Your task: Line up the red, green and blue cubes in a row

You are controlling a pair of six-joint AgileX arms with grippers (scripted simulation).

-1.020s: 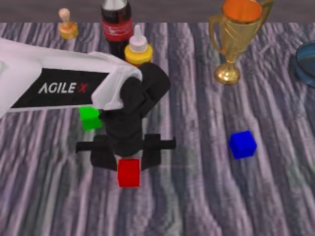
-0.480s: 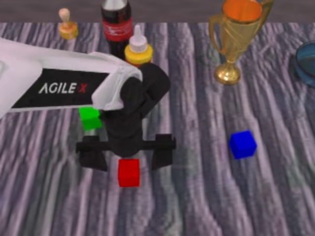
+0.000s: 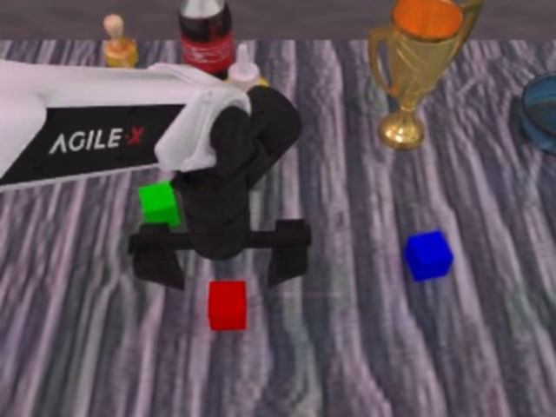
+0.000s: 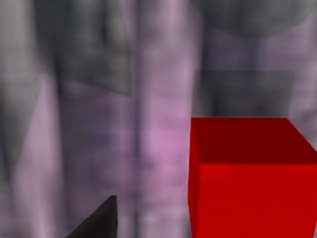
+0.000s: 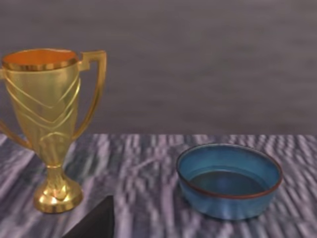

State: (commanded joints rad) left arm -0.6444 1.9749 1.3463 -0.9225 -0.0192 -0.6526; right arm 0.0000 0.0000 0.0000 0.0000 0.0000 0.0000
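A: The fingers [image 3: 287, 261] of the left gripper [image 3: 221, 265] stand wide apart, one on each side, with nothing between them.

B: And the red cube [image 3: 227, 305]?

A: It sits on the table [image 3: 365, 347] just below the gap between the fingers in the top view, apart from both. The left wrist view shows it [image 4: 252, 178] close up, flat on the wood, with one dark fingertip [image 4: 96, 220] off to its side and not touching it.

B: How many cubes in all?

A: Three, one of each colour. The green cube [image 3: 159, 203] lies just above the left-hand finger, partly under the arm. The blue cube [image 3: 427, 254] is well off to the right of the right-hand finger, alone. They form no row.

B: The other arm?

A: The right arm does not appear from above. Its wrist view shows a dark tip [image 5: 94, 220] at the edge, and I cannot tell whether those fingers are apart or together.

B: What else is counted?

A: One gold trophy [image 3: 417, 61] and one blue bowl [image 3: 543, 109], both far beyond the fingers to the right. One cola bottle [image 3: 206, 39], one yellow squeeze bottle [image 3: 244, 68] mostly hidden by the arm, and one small wooden peg [image 3: 119, 48], all past the arm at the far edge.
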